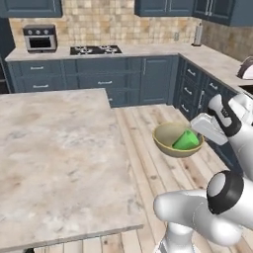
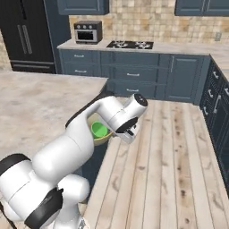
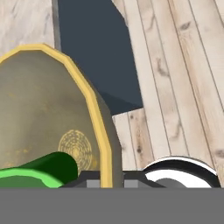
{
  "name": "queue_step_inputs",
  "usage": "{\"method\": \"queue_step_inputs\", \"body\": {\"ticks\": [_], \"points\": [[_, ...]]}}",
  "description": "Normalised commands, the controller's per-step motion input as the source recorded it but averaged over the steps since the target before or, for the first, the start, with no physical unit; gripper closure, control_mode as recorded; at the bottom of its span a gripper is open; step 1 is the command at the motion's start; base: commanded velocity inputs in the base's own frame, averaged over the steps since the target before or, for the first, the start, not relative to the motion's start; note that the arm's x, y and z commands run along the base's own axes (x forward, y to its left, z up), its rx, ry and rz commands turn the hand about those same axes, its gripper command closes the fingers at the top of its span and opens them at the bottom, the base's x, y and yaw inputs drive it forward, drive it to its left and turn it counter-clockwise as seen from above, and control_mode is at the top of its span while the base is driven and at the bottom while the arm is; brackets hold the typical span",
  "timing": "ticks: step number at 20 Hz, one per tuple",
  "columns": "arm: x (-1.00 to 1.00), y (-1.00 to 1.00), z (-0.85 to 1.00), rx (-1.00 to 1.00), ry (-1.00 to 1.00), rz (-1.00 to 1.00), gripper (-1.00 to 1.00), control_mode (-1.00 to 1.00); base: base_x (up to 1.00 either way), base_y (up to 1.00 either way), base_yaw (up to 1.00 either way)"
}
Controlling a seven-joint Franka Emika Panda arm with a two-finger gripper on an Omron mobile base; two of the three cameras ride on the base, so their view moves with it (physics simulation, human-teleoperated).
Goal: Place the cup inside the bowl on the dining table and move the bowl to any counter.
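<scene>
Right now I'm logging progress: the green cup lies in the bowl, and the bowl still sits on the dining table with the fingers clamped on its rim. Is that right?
Not quite. The bowl is off the dining table, held in the air above the wooden floor, as the left base view shows. The rest holds: the green cup lies inside it and the fingers are clamped on its rim.

The wide olive-tan bowl (image 1: pixel 170 143) with a yellowish rim hangs in the air above the wooden floor, off the edge of the marbled dining table (image 1: pixel 54 163). The small green cup (image 1: pixel 187 140) lies tipped on its side inside the bowl
</scene>
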Motion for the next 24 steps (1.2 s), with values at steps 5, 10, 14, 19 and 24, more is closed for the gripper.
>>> {"method": "queue_step_inputs", "body": {"ticks": [5, 10, 14, 19, 24], "points": [[0.0, 0.0, 0.0, 0.0, 0.0, 0.0, 1.0, 1.0, 0.75, -0.4, 0.09], [0.0, 0.0, 0.0, 0.0, 0.0, 0.0, 1.0, 1.0, 0.66, -0.49, 0.1], [0.0, 0.0, 0.0, 0.0, 0.0, 0.0, 1.0, 1.0, 0.56, -0.74, 0.14], [0.0, 0.0, 0.0, 0.0, 0.0, 0.0, 1.0, 1.0, 0.3, -0.86, 0.15], [0.0, 0.0, 0.0, 0.0, 0.0, 0.0, 1.0, 1.0, 0.5, -0.51, 0.09]]}}
